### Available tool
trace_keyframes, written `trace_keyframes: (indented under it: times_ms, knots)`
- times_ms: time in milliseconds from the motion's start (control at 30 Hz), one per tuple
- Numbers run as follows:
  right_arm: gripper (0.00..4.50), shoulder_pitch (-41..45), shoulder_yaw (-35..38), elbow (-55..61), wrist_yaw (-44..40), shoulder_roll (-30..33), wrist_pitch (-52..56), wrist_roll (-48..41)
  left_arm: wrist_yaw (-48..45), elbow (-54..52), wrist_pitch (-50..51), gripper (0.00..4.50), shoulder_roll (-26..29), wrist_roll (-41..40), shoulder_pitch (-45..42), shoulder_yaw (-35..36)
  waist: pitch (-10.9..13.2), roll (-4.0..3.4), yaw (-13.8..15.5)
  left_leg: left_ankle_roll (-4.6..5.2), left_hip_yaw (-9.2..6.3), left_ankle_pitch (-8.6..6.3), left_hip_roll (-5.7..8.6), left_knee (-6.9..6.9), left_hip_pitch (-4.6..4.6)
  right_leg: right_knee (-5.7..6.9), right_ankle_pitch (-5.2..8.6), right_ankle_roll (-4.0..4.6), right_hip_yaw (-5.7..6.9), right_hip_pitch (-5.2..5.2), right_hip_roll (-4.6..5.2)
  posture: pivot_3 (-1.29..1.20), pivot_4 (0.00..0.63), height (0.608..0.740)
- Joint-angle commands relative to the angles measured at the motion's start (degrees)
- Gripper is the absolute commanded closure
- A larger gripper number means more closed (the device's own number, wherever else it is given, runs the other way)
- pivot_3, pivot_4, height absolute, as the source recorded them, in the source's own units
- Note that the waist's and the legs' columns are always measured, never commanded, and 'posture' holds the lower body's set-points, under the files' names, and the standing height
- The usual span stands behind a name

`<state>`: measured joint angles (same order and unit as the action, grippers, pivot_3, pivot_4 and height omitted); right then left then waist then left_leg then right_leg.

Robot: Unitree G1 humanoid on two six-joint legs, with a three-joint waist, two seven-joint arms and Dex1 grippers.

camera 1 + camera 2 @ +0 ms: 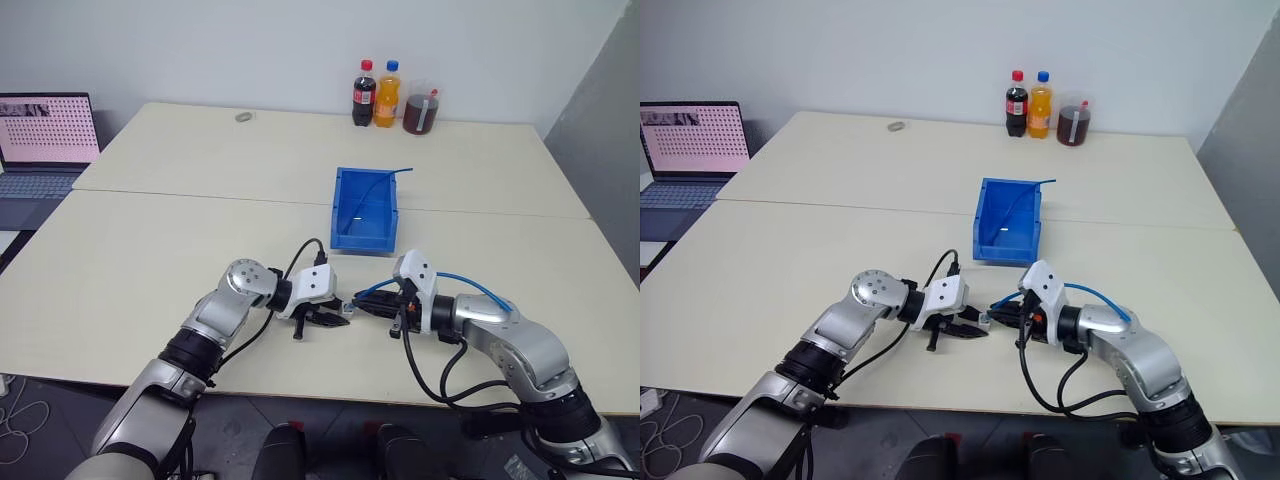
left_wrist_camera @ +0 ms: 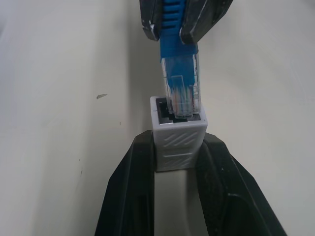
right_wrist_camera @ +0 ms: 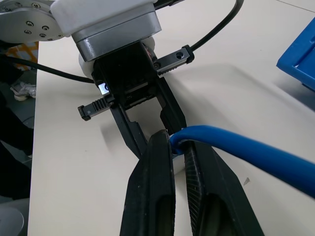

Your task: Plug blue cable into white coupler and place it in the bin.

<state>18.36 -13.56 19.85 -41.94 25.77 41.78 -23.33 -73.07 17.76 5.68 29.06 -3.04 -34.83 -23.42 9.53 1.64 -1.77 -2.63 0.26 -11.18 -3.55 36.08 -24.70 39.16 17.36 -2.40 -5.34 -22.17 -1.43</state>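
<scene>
Left end effector (image 2: 178,162) grips the coupler (image 2: 178,132); right end effector (image 2: 183,22) holds the cable (image 2: 178,29), its clear plug entering the socket, above the desk (image 2: 64,123)

Silver-grey arms, white wrists, black cables, black-fingered grippers

White ribbed coupler (image 2: 178,142), blue cable (image 2: 176,49)

Office or lab, plain tables (image 1: 200,230), laptop (image 1: 45,145)
</scene>
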Motion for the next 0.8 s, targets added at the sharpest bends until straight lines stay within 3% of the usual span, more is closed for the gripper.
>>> trace_keyframes:
  times_ms: [33, 500, 800]
  knots:
    - [4.47, -1.01, -1.59, -0.16, 1.51, -0.03, 1.67, 1.13, 0.01, 0.33, 0.18, 3.68, 0.01, 1.94, 1.13, -1.21, -0.09, -0.03, -0.01, 0.00, 0.00, 0.00, 0.00, 0.00, 0.00, 0.00, 0.00, 0.00, 0.00, 0.00, 0.00, 0.00, 0.150, 0.740]
    - [4.48, 1.81, -9.20, 3.56, 2.83, 2.24, 2.99, 7.01, 0.25, -0.08, 0.85, 3.69, -0.38, 2.38, 1.34, -0.90, -0.53, -0.26, -0.05, 0.00, 0.01, 0.00, -0.01, 0.00, 0.10, 0.08, 0.01, -0.01, -0.05, 0.02, -0.04, 0.00, 0.150, 0.740]
    - [4.48, 0.29, -5.28, 3.19, 3.41, 0.77, 6.98, 3.52, 0.89, -0.21, 1.04, 3.69, -0.54, 2.66, 1.48, -0.73, -0.66, -0.27, -0.05, 0.00, 0.02, 0.00, -0.02, 0.00, 0.12, 0.07, 0.01, 0.00, -0.05, 0.06, -0.04, 0.00, 0.150, 0.740]
